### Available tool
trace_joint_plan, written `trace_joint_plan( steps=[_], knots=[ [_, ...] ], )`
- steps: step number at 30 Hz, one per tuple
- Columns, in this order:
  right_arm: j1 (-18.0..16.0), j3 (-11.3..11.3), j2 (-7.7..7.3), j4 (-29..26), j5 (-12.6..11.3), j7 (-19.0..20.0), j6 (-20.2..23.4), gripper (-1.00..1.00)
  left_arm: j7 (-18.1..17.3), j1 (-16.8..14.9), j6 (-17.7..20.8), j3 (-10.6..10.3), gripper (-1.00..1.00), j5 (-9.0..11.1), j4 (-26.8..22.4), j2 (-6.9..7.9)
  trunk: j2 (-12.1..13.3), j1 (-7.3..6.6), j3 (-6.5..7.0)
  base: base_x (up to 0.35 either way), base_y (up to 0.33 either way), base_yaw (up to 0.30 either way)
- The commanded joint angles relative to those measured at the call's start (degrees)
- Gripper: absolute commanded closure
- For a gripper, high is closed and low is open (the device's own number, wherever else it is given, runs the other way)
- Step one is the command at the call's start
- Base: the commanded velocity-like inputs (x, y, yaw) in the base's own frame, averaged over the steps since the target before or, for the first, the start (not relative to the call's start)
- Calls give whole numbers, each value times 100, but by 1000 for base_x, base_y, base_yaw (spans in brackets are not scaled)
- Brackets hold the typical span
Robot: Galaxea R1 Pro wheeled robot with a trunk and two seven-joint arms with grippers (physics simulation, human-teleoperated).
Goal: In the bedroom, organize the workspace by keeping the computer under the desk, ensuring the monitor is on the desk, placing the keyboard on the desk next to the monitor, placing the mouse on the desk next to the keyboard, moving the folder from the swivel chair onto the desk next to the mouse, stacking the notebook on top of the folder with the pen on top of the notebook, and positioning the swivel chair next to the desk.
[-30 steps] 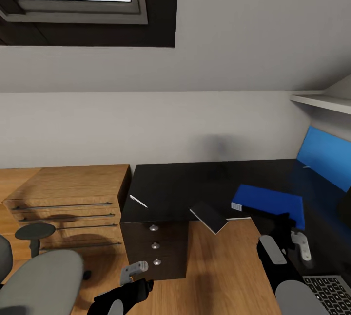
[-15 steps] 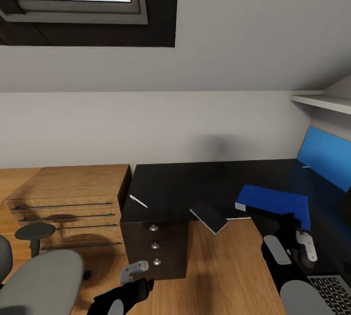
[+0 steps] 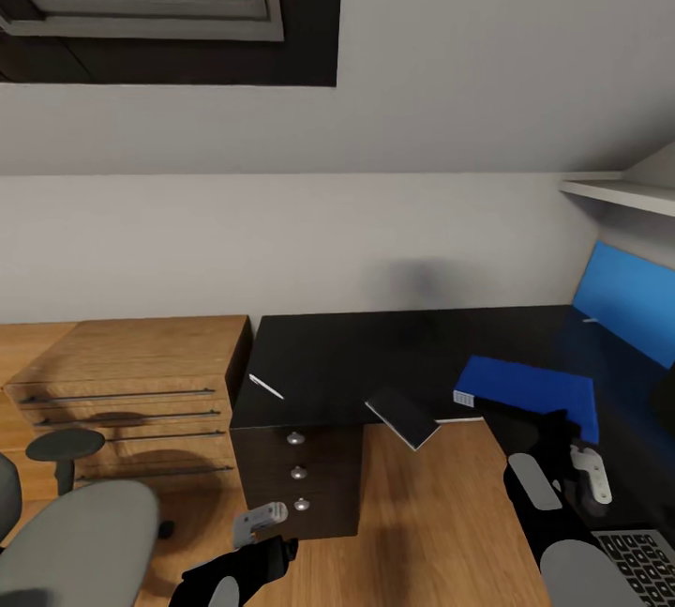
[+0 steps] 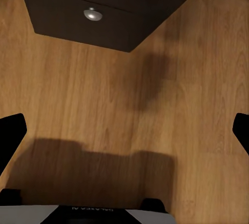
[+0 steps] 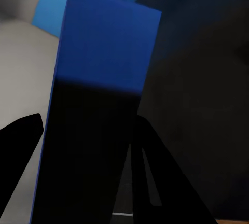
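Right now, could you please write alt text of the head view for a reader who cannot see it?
A blue folder is held over the black desk by the right tool at its near edge. A dark notebook overhangs the desk's front, and a pen lies further left.

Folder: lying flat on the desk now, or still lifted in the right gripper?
Still lifted in the right gripper. The folder looks level over the desk, and the right gripper's fingers flank it in the right wrist view.

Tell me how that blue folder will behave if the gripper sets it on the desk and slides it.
The folder looks flat and rigid, so it would probably slide as one piece across the smooth black desk. Pushed off-centre it may pivot. Being thin, it looks light and unlikely to tip.
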Motion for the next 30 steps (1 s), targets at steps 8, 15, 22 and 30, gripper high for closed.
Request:
trace_joint_plan(
  steps=[8,15,22,30],
  knots=[
    [-4,1,-3,-5,-77,-37,-9,100,55,-3,13,-11,-100,59,1,-3,-330,178,-153,0,0,0],
    [-2,6,-3,-24,-431,-31,-9,100,48,-4,13,-20,-100,58,8,-3,-610,331,-279,0,0,0],
    [-4,8,-3,-38,-497,-29,-9,100,46,-4,13,-21,-100,60,10,-3,-891,485,-404,0,0,0],
    [-4,1,-3,-40,-511,-29,-9,100,46,-4,13,-21,-100,61,10,-4,-1212,661,-548,0,0,0]
  ],
)
